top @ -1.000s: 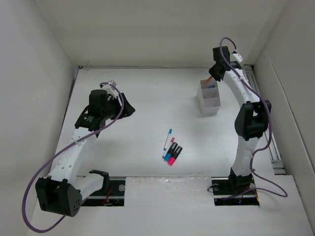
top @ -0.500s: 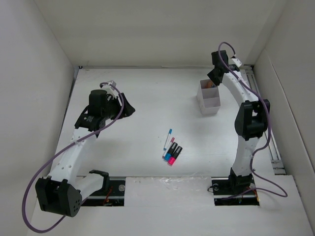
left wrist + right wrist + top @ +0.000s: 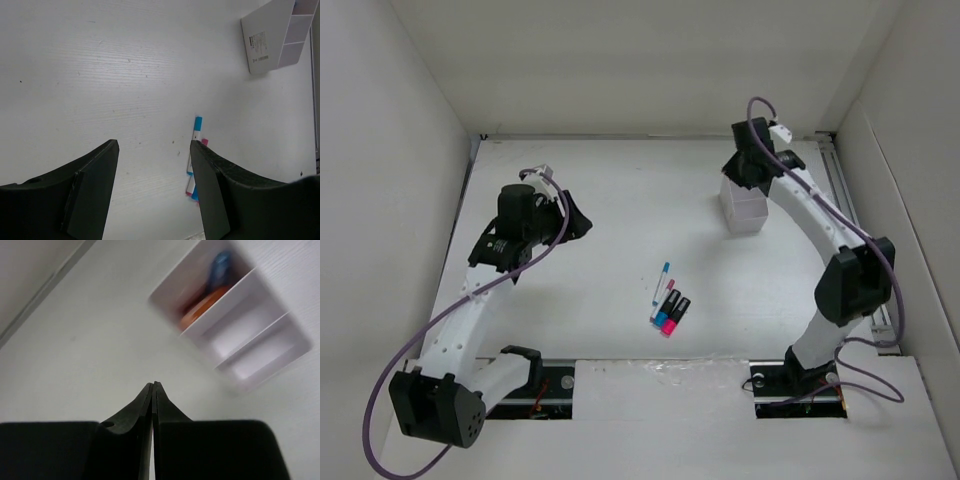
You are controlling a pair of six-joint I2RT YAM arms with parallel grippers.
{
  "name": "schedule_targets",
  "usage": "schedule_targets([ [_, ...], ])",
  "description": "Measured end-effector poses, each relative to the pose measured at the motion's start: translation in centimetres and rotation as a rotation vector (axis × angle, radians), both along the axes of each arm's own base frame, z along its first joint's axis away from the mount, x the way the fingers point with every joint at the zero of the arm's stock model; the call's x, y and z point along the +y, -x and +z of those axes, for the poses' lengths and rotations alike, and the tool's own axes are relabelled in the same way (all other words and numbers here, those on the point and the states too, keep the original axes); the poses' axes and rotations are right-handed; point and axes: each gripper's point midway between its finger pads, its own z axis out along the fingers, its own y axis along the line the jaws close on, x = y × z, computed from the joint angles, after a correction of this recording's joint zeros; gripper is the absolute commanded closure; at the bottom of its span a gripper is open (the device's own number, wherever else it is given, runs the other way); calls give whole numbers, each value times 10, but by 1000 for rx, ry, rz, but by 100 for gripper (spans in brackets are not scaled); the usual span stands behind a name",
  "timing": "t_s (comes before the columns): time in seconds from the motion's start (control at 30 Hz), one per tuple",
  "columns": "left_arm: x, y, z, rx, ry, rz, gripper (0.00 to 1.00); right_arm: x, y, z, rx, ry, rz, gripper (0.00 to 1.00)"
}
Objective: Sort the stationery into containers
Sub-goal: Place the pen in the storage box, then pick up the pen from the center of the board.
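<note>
Right gripper (image 3: 152, 386), fingers pressed shut and empty, hangs just left of the box (image 3: 745, 222), whose far compartment holds an orange piece (image 3: 202, 307) and a blue piece (image 3: 220, 265); it has apparently drawn clear after a drop. Left gripper (image 3: 153, 145), fingers apart on nothing, waits over the table (image 3: 620, 200) near the loose pen (image 3: 661, 283) and markers (image 3: 672, 312) at mid-table. A second earlier the right gripper stood over that compartment; it has since swung left, while pen and markers lie unmoved.

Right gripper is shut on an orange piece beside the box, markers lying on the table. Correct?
Not quite: the right gripper is shut on nothing, as the right wrist view shows; the orange piece lies in the box. The markers do lie on the table.
</note>
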Motion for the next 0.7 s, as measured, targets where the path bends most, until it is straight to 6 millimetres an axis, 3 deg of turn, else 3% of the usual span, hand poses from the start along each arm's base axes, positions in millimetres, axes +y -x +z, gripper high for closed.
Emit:
schedule_targets([
  [0.07, 2, 2, 2, -4, -4, 6, 44, 42, 26, 7, -12, -23, 132, 94],
  [0.17, 5, 5, 3, -9, -14, 13, 44, 119, 75, -5, 36, -52, 386, 82],
  [0.2, 5, 6, 3, -9, -18, 14, 44, 139, 89, -14, 64, -54, 452, 70],
  [0.3, 8, 8, 1, -3, -30, 19, 44, 186, 127, -56, 180, -20, 607, 49],
  [0.37, 8, 9, 0, 3, -34, 20, 44, 201, 150, -90, 272, 26, 674, 44],
  [0.47, 9, 9, -1, 5, -39, 20, 44, 205, 167, -120, 359, 68, 700, 43],
  [0.7, 10, 13, 2, -5, -39, 19, 44, 196, 170, -148, 426, 127, 659, 54],
])
